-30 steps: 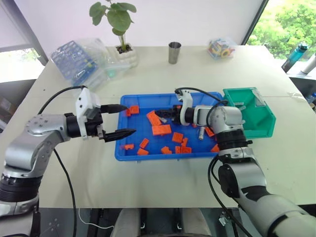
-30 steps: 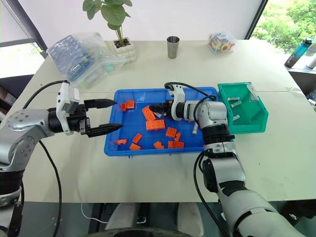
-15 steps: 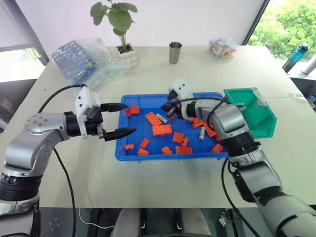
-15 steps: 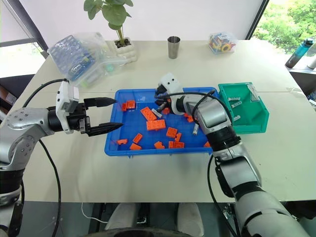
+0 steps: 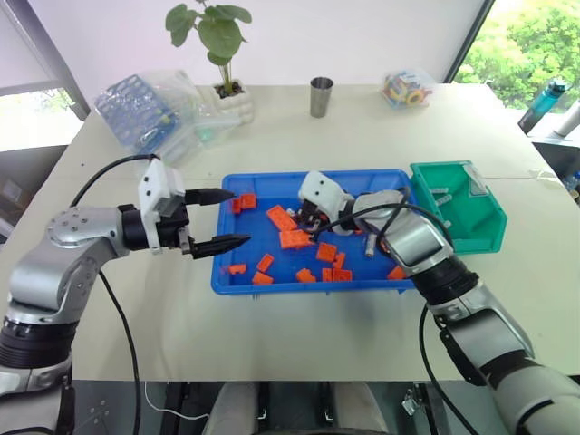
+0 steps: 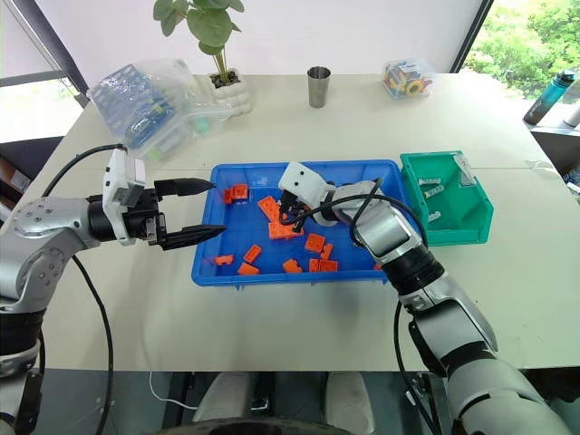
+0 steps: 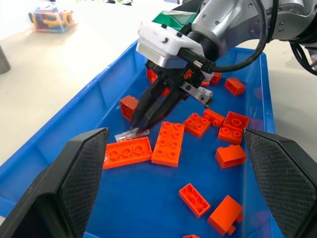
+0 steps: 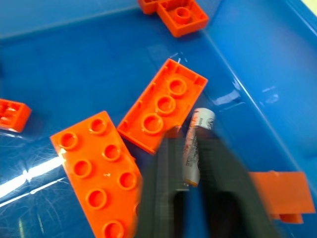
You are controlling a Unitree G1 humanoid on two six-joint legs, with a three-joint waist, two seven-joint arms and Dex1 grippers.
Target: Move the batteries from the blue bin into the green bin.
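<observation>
Head view: on the table, the right claw (image 6: 288, 216) dips into the blue bin (image 6: 217, 267) among orange bricks (image 6: 314, 242); the green bin (image 6: 453, 222) sits alongside. The left claw (image 5: 219, 220) hovers spread, empty.

Left wrist view: the right claw's tips nearly meet at a battery (image 7: 130, 134).

Right wrist view: fingers are nearly shut above it, not yet pinching. It looks rigid, light, slick; grasp its middle.

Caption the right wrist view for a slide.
Right gripper nearly shut above a battery beside an orange brick on the floor of the blue bin.
</observation>
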